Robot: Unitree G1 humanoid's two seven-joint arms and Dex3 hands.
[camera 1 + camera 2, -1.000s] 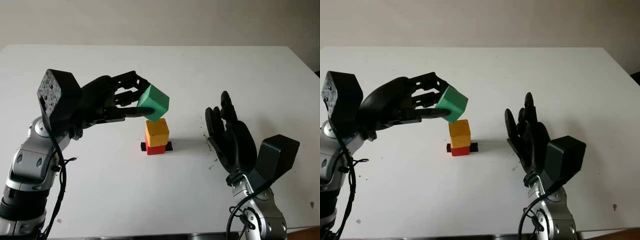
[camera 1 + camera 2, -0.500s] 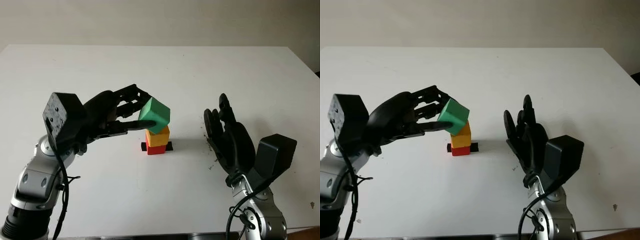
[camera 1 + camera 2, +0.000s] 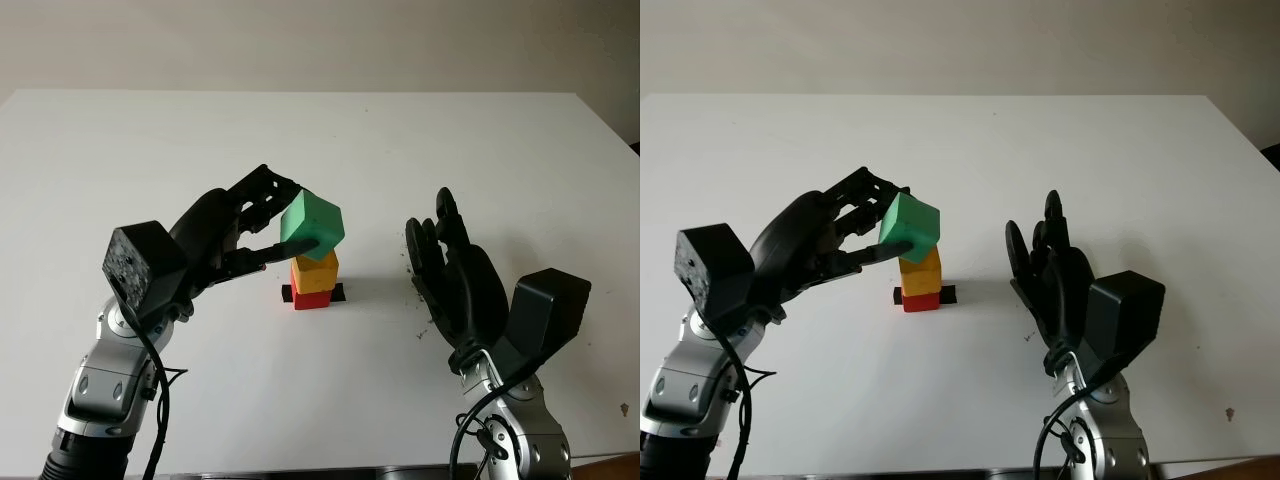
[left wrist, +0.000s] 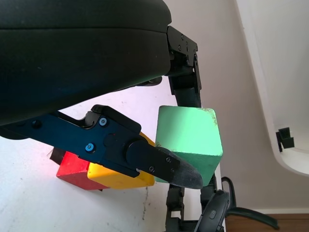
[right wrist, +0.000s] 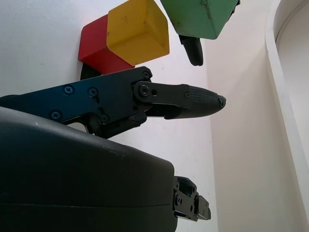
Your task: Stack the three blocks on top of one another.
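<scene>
While yellow block (image 3: 314, 275) sits on red block (image 3: 309, 299), your left hand (image 3: 240, 225) grips green block (image 3: 313, 226), tilted, unreleased | right hand (image 3: 455, 285) open, beside the stack | two of three stacked.

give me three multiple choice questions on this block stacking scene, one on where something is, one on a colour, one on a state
1. Where is the red block?
A. at the bottom of the stack, under the yellow block
B. in the right hand
C. alone at the table's far edge

2. What colour is the block in the left hand?
A. blue
B. green
C. yellow

3. What is the state of the right hand?
A. shut on a block
B. pressing down on the stack
C. open, raised to the right of the stack

Answers: 1 A, the yellow block sits directly on the red one. 2 B, the fingers pinch the green block, tilted just over the yellow one. 3 C, it holds nothing and stands apart from the blocks.
</scene>
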